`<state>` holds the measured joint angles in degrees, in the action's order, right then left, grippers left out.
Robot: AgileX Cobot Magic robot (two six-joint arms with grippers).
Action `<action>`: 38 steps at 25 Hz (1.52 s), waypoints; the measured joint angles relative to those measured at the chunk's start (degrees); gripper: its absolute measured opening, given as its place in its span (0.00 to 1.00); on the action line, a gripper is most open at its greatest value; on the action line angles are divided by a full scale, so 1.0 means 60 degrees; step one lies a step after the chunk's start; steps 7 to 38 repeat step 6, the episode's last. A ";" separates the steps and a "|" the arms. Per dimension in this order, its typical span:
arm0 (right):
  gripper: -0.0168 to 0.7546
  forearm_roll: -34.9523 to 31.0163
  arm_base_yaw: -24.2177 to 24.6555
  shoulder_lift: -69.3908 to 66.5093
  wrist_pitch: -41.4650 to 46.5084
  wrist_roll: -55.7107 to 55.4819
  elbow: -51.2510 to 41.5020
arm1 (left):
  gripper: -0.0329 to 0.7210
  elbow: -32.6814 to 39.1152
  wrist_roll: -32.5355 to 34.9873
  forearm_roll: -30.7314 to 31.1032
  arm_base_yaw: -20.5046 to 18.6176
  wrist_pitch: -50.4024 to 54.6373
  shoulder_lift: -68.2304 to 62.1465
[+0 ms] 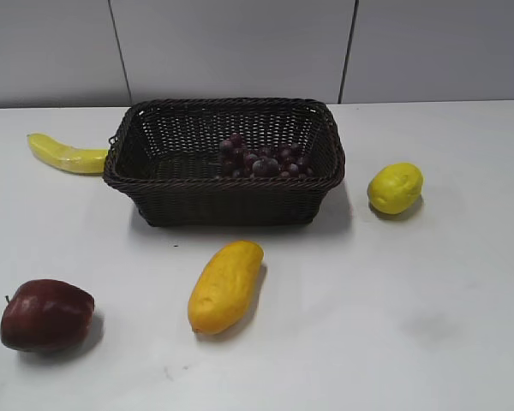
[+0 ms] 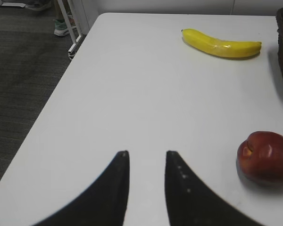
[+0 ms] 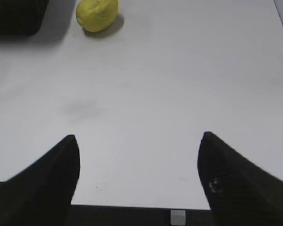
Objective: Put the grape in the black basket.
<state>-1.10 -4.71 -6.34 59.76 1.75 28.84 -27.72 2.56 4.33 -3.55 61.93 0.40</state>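
**Grapes in the basket, both arms clear: keeping the finish clean**

My right pincer (image 3: 137,141) hung with its dark fingers spread wide and nothing between them, only bare white worktop (image 3: 179,70) beneath. My left pincer (image 2: 146,157) stood with its fingers a narrow gap apart, also gripping nothing, high over the near left part of the worktop. Neither arm showed in the exterior view, so I judged both drawn back toward me.

Outward from the right pincer lay the round yellow lemon (image 3: 97,14), well apart. Outward from the left sat the dark red apple (image 2: 265,155) to its right and the long yellow banana (image 2: 221,44) farther off by the basket's edge.

The long bunch of small dark red-purple grapes (image 1: 261,159) lay inside the rectangular dark woven wicker basket (image 1: 227,210), toward its right half, below the braided rim. The oblong yellow-orange mango-like fruit (image 1: 225,286) lay in front of the basket.

I judged the placing done. To finish well, I would hold both arms back, keep the fingers clear of the rim, and disturb none of the loose fruit.
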 joint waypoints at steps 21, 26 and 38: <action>0.79 0.0000 0.0000 0.0975 0.0019 -0.0009 0.0000 | 0.36 0.0000 0.0000 0.0000 0.0000 0.0000 0.0000; 0.79 0.0000 0.0000 0.0975 0.0019 -0.0009 0.0000 | 0.36 0.0000 0.0000 0.0000 0.0000 0.0000 0.0000; 0.79 0.0000 0.0000 0.0975 0.0019 -0.0009 0.0000 | 0.36 0.0000 0.0000 0.0000 0.0000 0.0000 0.0000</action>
